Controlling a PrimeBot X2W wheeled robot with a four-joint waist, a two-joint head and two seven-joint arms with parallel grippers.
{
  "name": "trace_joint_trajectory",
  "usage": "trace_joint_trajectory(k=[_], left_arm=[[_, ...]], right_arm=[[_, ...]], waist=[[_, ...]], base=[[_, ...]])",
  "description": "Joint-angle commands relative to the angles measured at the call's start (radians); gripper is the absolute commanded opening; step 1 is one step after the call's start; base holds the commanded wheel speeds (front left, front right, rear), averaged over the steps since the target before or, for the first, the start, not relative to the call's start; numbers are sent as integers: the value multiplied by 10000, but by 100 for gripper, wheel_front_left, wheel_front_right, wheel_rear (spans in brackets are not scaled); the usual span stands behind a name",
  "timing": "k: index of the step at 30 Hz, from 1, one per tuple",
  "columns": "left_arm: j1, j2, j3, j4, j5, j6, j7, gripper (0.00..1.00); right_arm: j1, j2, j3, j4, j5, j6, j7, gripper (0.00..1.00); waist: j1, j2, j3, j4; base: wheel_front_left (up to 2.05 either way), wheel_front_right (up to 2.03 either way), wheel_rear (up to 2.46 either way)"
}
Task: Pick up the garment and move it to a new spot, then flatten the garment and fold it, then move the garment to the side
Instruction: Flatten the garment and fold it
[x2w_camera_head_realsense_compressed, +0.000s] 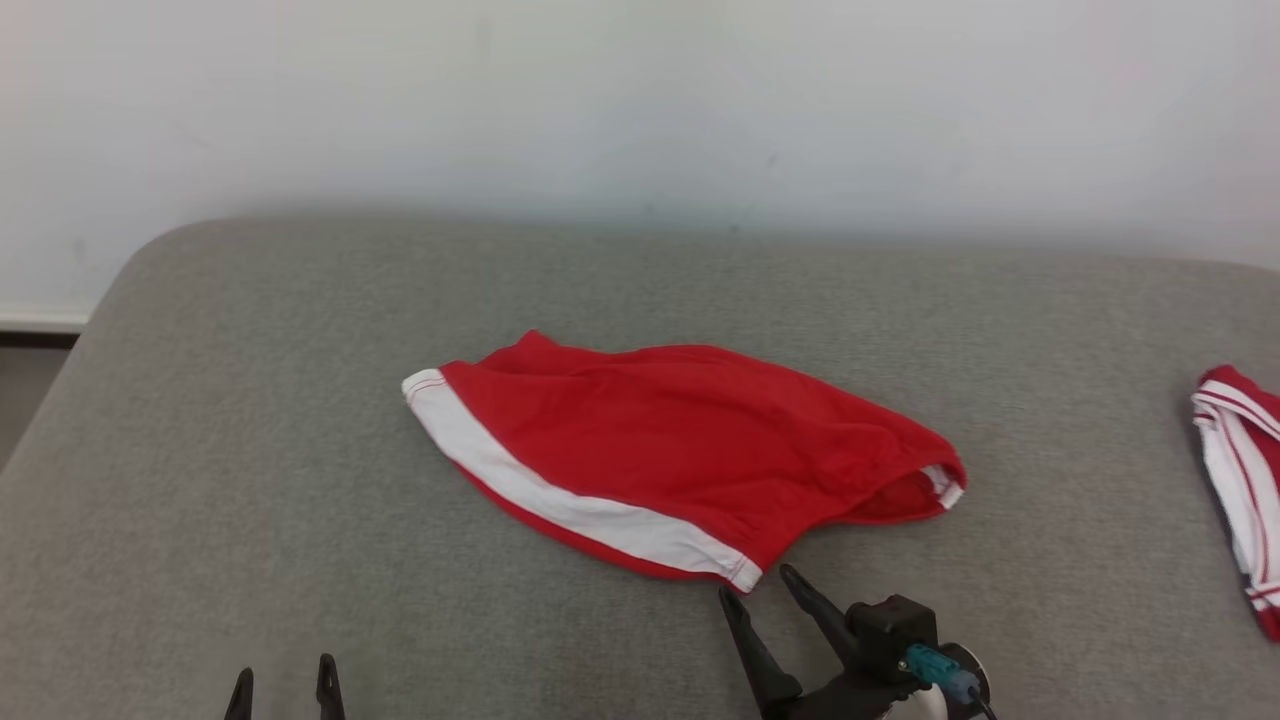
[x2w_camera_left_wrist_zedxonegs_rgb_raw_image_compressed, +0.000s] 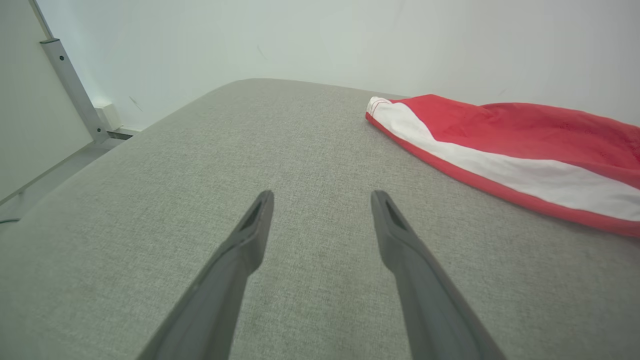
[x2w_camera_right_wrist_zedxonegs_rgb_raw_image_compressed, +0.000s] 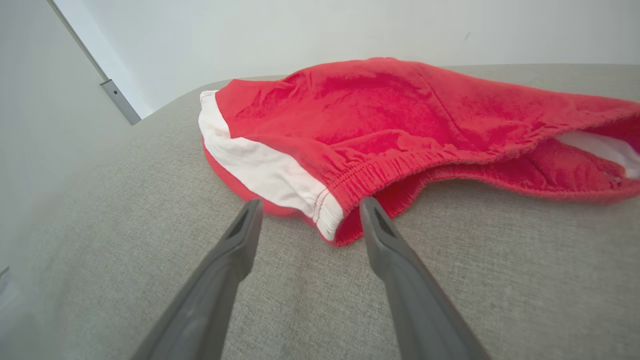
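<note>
Garment not yet lifted; both pincers spread and empty.

Red fabric shorts with a white side stripe (x2w_camera_head_realsense_compressed: 690, 450) lie rumpled near the middle of the grey cloth-covered counter (x2w_camera_head_realsense_compressed: 250, 400). Right pincer (x2w_camera_head_realsense_compressed: 757, 581) sits just short of the near waistband corner (x2w_camera_right_wrist_zedxonegs_rgb_raw_image_compressed: 332, 220), fingers apart with nothing between them. Left pincer (x2w_camera_head_realsense_compressed: 284, 666) rests well to the left, likewise apart and empty. Shorts judged light, soft and limp: cloth will likely sag and bunch when raised. Elastic waistband looks the thickest, firmest edge and the likeliest hold. Second red-and-white garment (x2w_camera_head_realsense_compressed: 1240, 480) lies at the counter's right edge.
</note>
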Motion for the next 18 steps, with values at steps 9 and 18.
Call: trace_joint_trajectory(k=[9,18], left_arm=[[-215,-8,-29,-53,-27,43,-24,100],[-340,-6,-164,-155,-187,148,-24,100]], right_arm=[[-346,-1,-549,535,-363,-31,6,100],[-2,0,-818,357,-600,-31,6,100]], waist=[[0,0,540,1034],[0,0,633,939]], base=[[0,0,0],[0,0,0]])
